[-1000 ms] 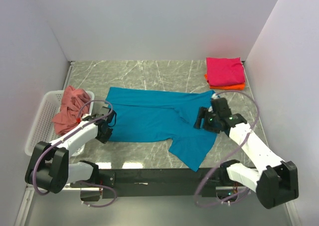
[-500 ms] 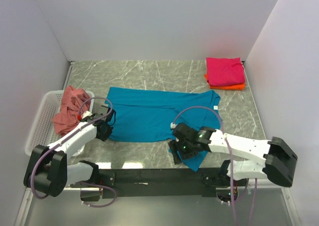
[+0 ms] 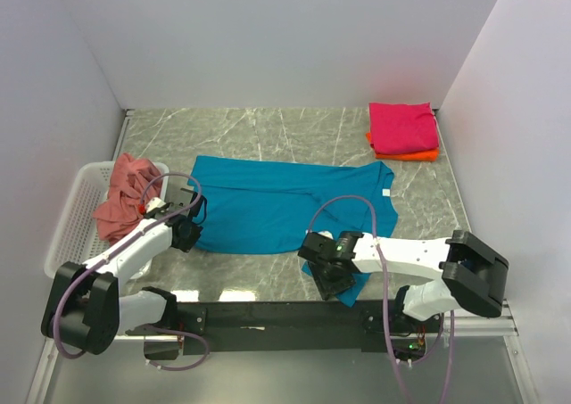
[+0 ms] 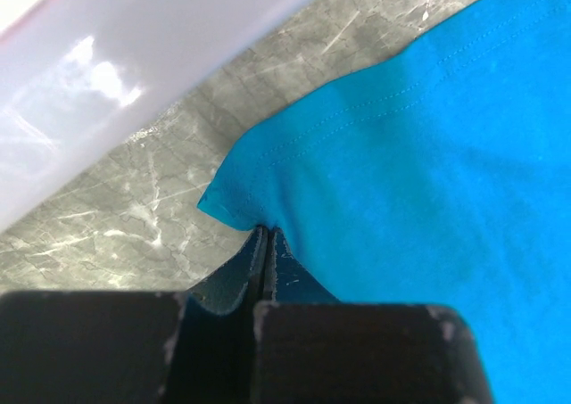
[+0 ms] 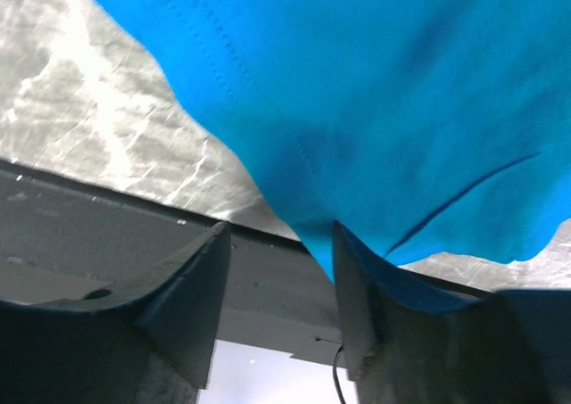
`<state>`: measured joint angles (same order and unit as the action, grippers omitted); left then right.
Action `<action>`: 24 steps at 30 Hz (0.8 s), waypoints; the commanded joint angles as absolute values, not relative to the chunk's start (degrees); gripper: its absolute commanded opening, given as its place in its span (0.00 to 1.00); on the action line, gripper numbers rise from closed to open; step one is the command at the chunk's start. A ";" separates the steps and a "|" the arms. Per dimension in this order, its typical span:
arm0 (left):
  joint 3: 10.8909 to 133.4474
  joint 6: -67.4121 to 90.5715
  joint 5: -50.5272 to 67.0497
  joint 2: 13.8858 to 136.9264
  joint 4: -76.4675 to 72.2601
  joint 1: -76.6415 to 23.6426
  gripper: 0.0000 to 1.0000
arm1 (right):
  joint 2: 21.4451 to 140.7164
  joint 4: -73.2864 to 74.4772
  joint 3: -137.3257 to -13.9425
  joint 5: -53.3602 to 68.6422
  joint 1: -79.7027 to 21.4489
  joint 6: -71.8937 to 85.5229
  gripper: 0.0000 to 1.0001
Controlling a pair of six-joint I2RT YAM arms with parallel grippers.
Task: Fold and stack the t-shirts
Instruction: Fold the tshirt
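The teal-blue t-shirt [image 3: 268,210] lies spread on the marble table, its lower sleeve hanging toward the near edge. My left gripper [image 3: 189,234] is shut on the shirt's left corner [image 4: 234,210]. My right gripper [image 3: 328,279] is open at the shirt's near sleeve tip [image 5: 357,119]; the cloth lies between the fingers [image 5: 357,306] above the table's black front rail. The salmon-pink shirt [image 3: 125,194] sits crumpled in the white basket [image 3: 73,217]. The magenta shirt [image 3: 403,126] lies folded on the orange one [image 3: 406,155] at the back right.
White walls close in the back and both sides. The black front rail [image 3: 268,315] runs along the near edge under my right gripper. The basket's white wall [image 4: 134,56] is close beside my left gripper.
My right arm has swung from the shirt's right side to the near sleeve tip at the front edge. My left gripper has stayed on the left corner.
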<state>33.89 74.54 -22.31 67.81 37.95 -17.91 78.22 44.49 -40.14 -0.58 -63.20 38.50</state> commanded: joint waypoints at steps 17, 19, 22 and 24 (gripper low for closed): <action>38.58 70.76 -22.94 68.29 35.86 -17.75 0.01 | 78.23 47.98 -44.11 -15.28 -54.06 42.19 0.00; 39.55 70.49 -23.11 68.99 36.21 -17.75 0.01 | 75.42 48.95 -45.26 -16.60 -50.56 41.23 0.00; 41.57 69.44 -23.73 69.96 36.47 -17.75 0.01 | 71.38 48.69 -46.05 -17.14 -45.81 38.94 0.00; 43.06 68.91 -23.91 70.40 36.91 -17.75 0.01 | 69.27 48.87 -46.76 -17.49 -43.52 37.36 0.00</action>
